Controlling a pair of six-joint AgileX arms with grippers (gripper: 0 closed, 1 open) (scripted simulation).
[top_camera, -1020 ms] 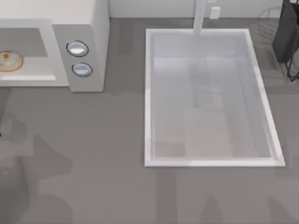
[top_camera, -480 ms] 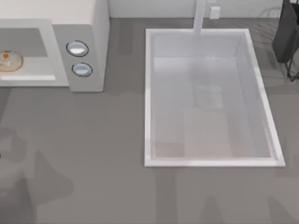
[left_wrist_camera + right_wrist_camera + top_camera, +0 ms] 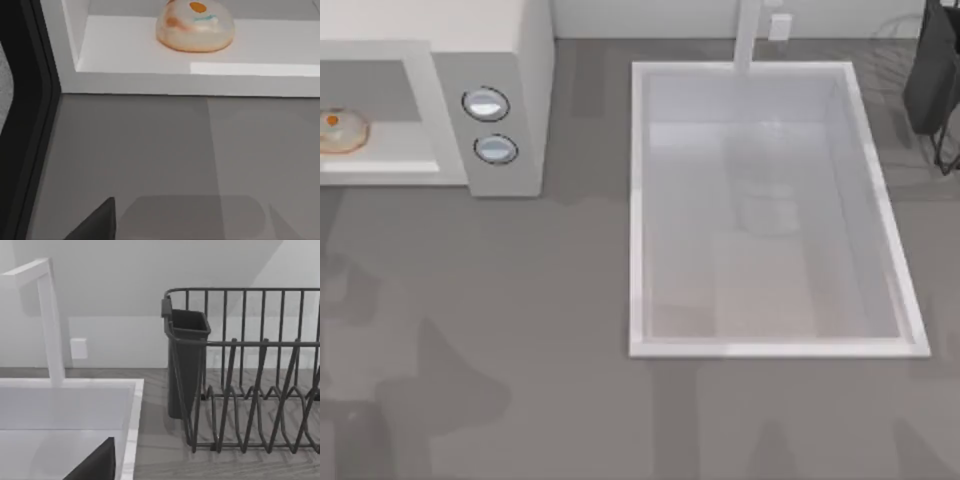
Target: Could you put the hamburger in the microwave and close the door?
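Observation:
The hamburger (image 3: 342, 131) is a pale bun with an orange spot. It lies on the white floor of the microwave (image 3: 510, 60), whose cavity stands open at the table's back left. In the left wrist view the hamburger (image 3: 195, 26) rests just inside the cavity's front lip (image 3: 200, 84). A dark part of my left gripper (image 3: 97, 225) hangs over the grey table in front of that lip, well short of the bun. A dark part of my right gripper (image 3: 97, 465) shows over the sink's corner. The open door shows at the left edge of the left wrist view.
Two round knobs (image 3: 485, 104) sit on the microwave's side panel. A white sink basin (image 3: 640, 210) with a faucet (image 3: 52, 325) takes the middle and right. A black dish rack (image 3: 240, 375) stands at the back right. A dark upright strip (image 3: 30, 110) borders the cavity's opening.
The arm's shadow on the table's left has slid toward the front edge, and a dark speck at the left border has gone. The hamburger has not moved.

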